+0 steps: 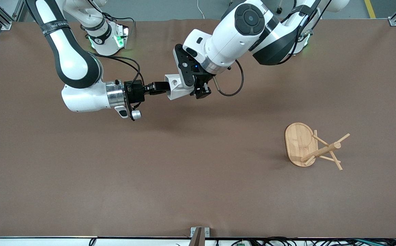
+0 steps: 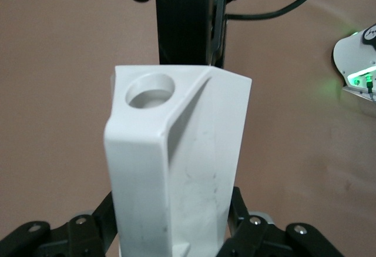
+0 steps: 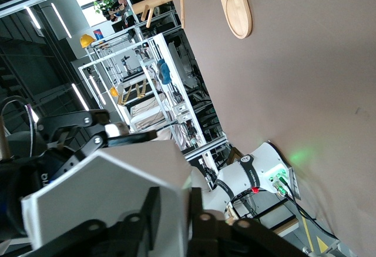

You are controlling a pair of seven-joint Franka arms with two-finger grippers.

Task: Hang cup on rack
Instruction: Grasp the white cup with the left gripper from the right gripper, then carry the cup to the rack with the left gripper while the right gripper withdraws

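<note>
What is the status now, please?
Left gripper shut on cup, up over the table. Right gripper at the cup's other end, grip unclear. Rack standing near left arm's end. Nothing between.

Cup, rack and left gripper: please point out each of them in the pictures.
cup (image 1: 174, 87), front view, on its white faceted side wall.
rack (image 1: 298, 141), front view, on its bare oval bamboo base.
left gripper (image 1: 191, 89), front view, between its fingertips, closed on the cup.

One white cup (image 1: 175, 89) is in the scene, with a single round hole in its side tab. One bamboo rack (image 1: 312, 147) stands on the one brown worktop (image 1: 198, 177); it seems to carry about six thin pegs, though overlaps make that count uncertain. Two robot arms are present.
</note>
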